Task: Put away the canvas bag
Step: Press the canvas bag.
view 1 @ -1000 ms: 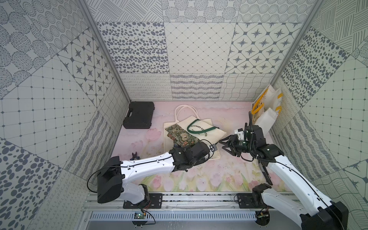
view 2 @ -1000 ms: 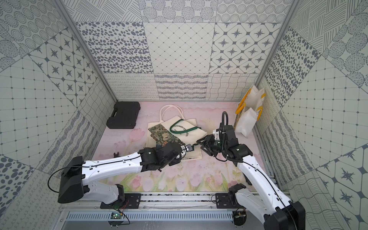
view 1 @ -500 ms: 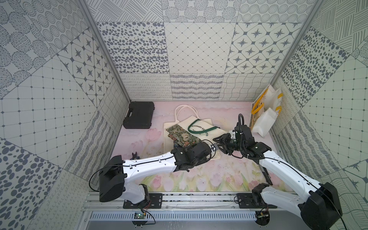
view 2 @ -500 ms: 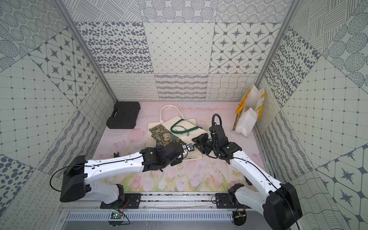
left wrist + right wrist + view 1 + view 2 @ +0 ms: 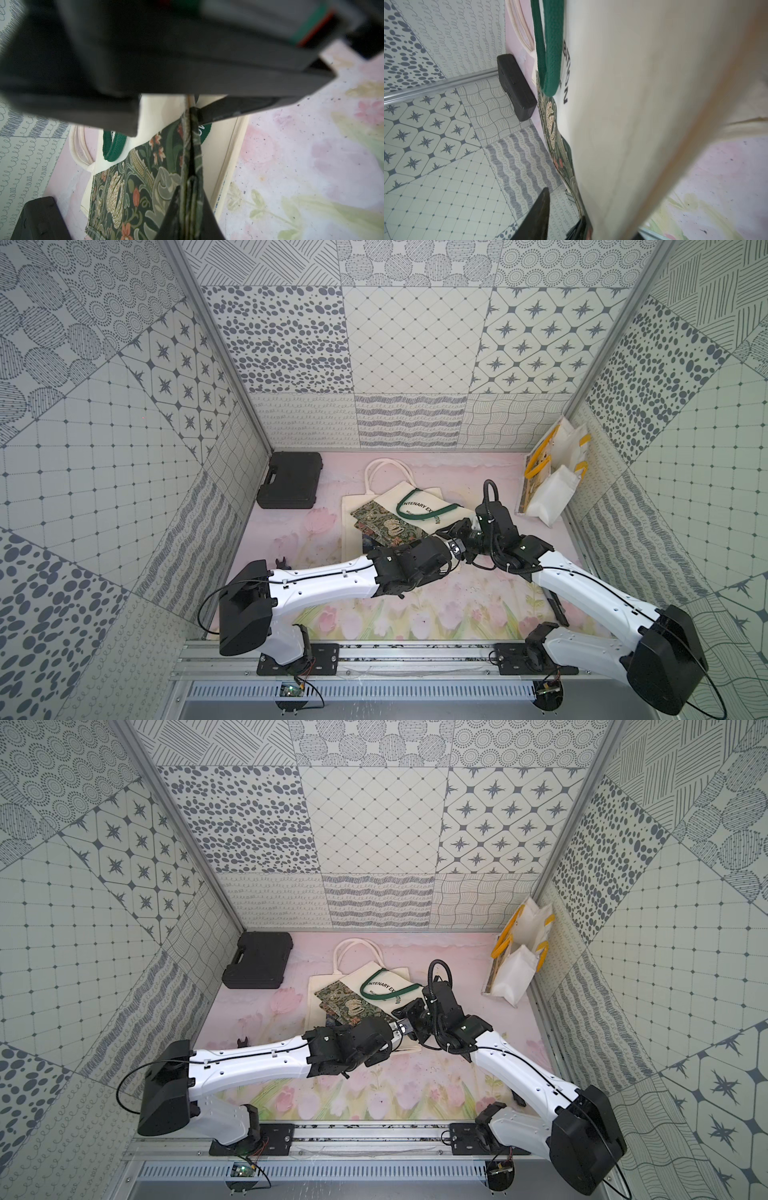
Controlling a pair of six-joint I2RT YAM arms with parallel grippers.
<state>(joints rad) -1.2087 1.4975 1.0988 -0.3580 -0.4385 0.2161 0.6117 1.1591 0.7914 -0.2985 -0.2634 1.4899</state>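
Left gripper (image 5: 188,207) at the cream bag's (image 5: 428,495) near edge, jaws pinching a fold of the floral bag (image 5: 124,187) (lying on the cream bag), right gripper (image 5: 455,533) alongside, jaws unreadable.

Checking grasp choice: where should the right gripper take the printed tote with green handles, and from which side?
Probably its free corner nearest the right gripper, approached from the robot's right: the printed tote lies skewed atop the pile, that corner sticks out past it, and the left arm covers the near edge.
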